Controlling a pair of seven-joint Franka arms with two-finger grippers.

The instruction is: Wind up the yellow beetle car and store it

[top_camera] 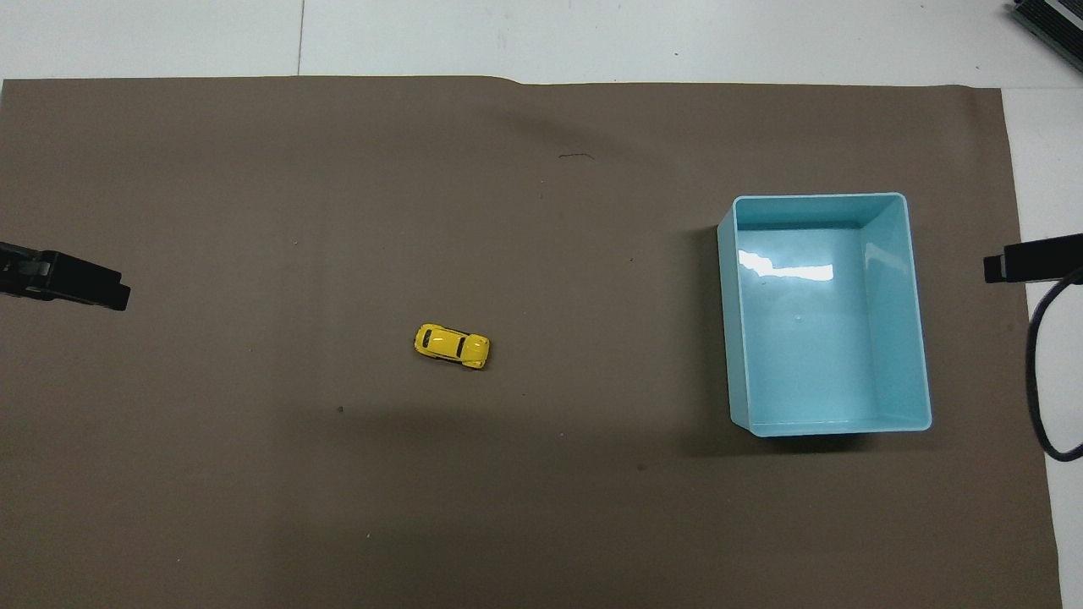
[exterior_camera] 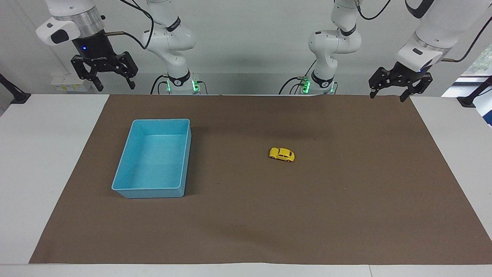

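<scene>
Brown paper matting (exterior_camera: 246, 215) covers the white table (exterior_camera: 34, 173) in the facing view. The yellow beetle car (exterior_camera: 281, 154) is seen standing on its wheels near the middle of the mat, well apart from the empty blue bin (exterior_camera: 132, 153), which sits toward the right arm's end. The left gripper (exterior_camera: 399, 85) and the right gripper (exterior_camera: 104, 74) are held high over the left and right ends of the mat, both with jaws spread and nothing held. A risk is judged: so small and rounded a car could be nudged into rolling, or slip from the fingertips

In the overhead view, the car (top_camera: 452, 346) is shown lying lengthwise between the arms' ends, the bin (top_camera: 897, 313) beside it; a drop outside the bin's walls could be caused by a loose grip
</scene>
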